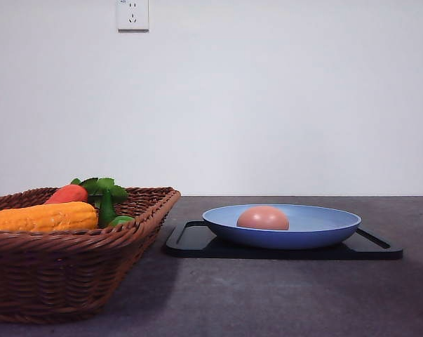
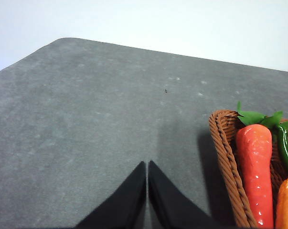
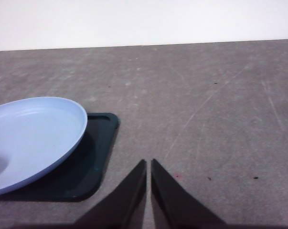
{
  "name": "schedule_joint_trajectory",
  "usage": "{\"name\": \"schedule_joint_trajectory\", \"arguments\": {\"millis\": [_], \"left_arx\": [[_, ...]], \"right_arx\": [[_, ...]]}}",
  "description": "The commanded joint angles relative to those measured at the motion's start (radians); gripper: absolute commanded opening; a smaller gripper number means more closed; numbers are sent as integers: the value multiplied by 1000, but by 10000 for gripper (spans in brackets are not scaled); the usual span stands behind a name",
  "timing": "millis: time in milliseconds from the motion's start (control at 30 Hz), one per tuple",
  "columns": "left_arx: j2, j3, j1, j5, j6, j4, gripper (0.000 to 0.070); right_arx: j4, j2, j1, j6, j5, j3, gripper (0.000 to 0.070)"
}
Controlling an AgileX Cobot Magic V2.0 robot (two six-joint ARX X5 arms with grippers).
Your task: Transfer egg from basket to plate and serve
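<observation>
Front view, one egg (image 1: pixel 263 218) on one plate (image 1: pixel 323 228), one basket (image 1: pixel 71 270)

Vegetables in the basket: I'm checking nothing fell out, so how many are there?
3: a corn cob nearest the front, a carrot behind it, and a green pepper beside the carrot. The basket wall may hide more.

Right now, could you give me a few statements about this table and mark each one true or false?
1. The egg lies in the plate. True.
2. The plate sits directly on the table. False: it rests on a black tray.
3. The carrot is in the basket. True.
4. The left gripper holds the egg. False: it is shut on nothing.
5. The right gripper is wide open. False: it is shut.
</observation>
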Motion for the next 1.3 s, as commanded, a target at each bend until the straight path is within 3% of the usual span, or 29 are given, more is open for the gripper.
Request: {"name": "schedule_joint_trajectory", "arguments": {"millis": [0, 1267], "left_arx": [[-2, -23, 2, 0, -4, -16, 0], [-2, -23, 2, 0, -4, -16, 0]], "right_arx": [[14, -3, 0, 19, 4, -5, 0], [14, -3, 0, 19, 4, -5, 0]]}}
